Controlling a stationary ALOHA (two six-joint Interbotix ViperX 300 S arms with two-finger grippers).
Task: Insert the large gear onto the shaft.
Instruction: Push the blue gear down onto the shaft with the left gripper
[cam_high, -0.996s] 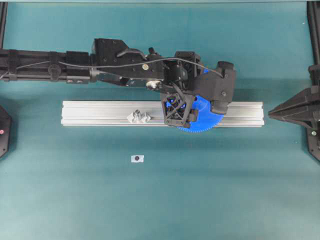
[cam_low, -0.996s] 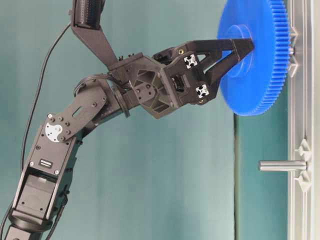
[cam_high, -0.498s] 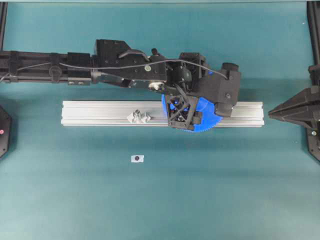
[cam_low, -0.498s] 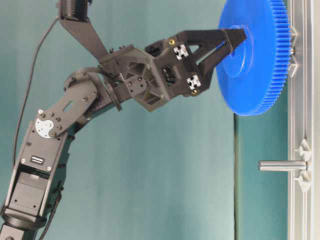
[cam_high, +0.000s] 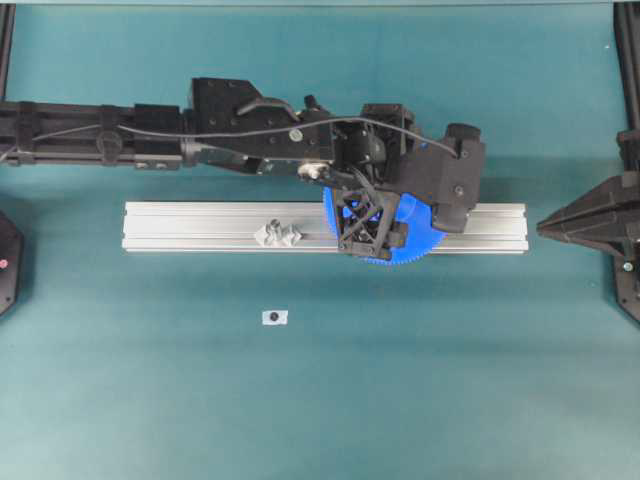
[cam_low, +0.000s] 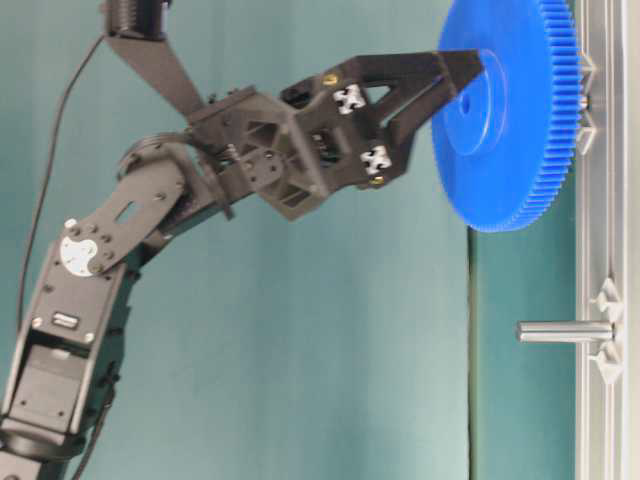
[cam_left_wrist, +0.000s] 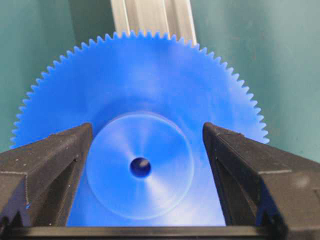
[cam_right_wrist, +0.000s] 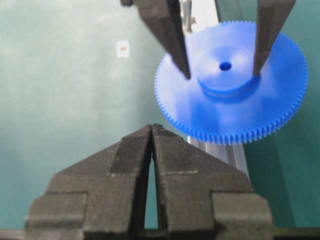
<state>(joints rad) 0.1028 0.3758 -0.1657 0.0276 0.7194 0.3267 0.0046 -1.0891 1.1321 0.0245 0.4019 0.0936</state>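
The large blue gear (cam_high: 415, 240) lies flat on the aluminium rail (cam_high: 200, 225), under my left gripper (cam_high: 365, 225). The table-level view shows the gear (cam_low: 510, 150) seated over the shaft; only the shaft's base (cam_low: 583, 100) shows, with a grey glint inside the hub hole (cam_left_wrist: 140, 167). My left gripper (cam_left_wrist: 147, 129) is open. Its fingers (cam_right_wrist: 175, 50) flank the raised hub without clamping it. My right gripper (cam_right_wrist: 151, 127) is shut and empty, parked at the right edge (cam_high: 545, 228).
A second grey pin (cam_low: 565, 330) with clear pieces at its base stands uncovered on the rail, left of the gear in the overhead view (cam_high: 277, 235). A small dark-centred marker (cam_high: 274, 317) lies on the teal table in front of the rail.
My left gripper's fingers were open around the gear's hub one second ago. They have stayed open and drawn back a little. The gear has stayed in place. The right arm has not moved.
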